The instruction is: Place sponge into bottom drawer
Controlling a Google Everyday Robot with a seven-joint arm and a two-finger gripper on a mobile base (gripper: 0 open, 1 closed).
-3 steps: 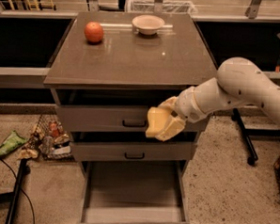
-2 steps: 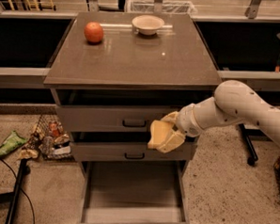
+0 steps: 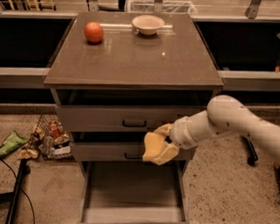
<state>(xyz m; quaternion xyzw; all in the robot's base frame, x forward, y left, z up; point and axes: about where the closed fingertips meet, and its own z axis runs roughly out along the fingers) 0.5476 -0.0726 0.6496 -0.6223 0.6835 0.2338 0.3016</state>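
Pale yellow foam sponge, wavy-edged, pinched in cream gripper; fingers closed on it, in front of the middle drawer. Below, the grey bottom drawer is pulled open, plain floor showing. Smooth brown bench carries a round orange and a shallow white bowl.

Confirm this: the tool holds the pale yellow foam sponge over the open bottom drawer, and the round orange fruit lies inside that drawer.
One error. The camera view shows the round orange fruit on the brown cabinet top, not in the drawer. The tool does hold the pale yellow foam sponge over the open grey bottom drawer.
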